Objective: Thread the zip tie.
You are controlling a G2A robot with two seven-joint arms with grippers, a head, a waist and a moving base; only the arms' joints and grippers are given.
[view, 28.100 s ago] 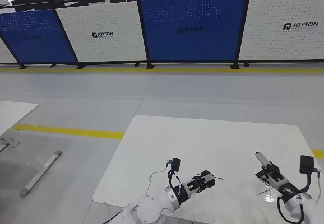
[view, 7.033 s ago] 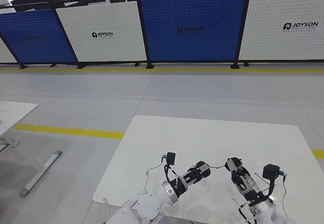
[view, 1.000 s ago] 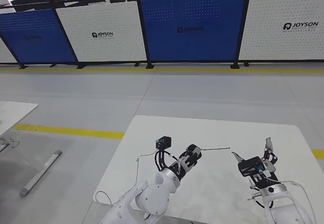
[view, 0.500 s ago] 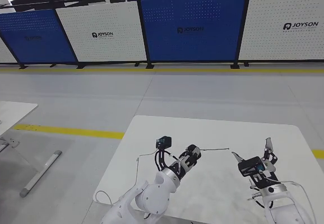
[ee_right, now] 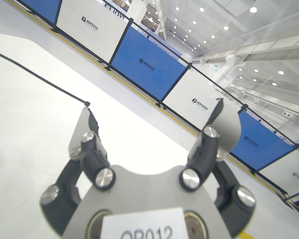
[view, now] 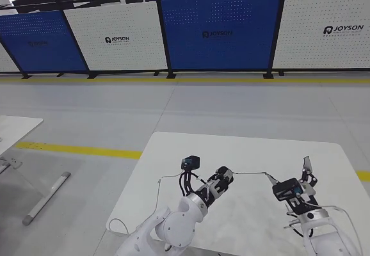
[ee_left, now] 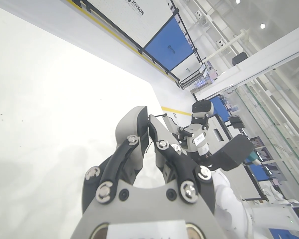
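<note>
The zip tie (view: 246, 173) is a thin black strap held level above the white table (view: 191, 153). My left gripper (view: 226, 173) is shut on one end of it; in the left wrist view the fingers (ee_left: 139, 125) press together on the strap (ee_left: 156, 115). The strap's free end with its small head (ee_right: 87, 103) reaches my right gripper (ee_right: 154, 113), right at the tip of one finger (ee_right: 89, 119). The right gripper (view: 288, 169) is open, with nothing between its fingers. It sits to the right of the left gripper, near the table's right side.
The table's far edge (view: 249, 136) and rounded corners border bare floor with a yellow line (view: 76, 150). A second table (view: 6, 128) stands far left. Blue and white panels (view: 217, 35) line the back of the room.
My left gripper has shifted slightly right with the zip tie, bringing the strap's free end up to the right gripper's finger. The right gripper has stayed open but has moved and turned.
</note>
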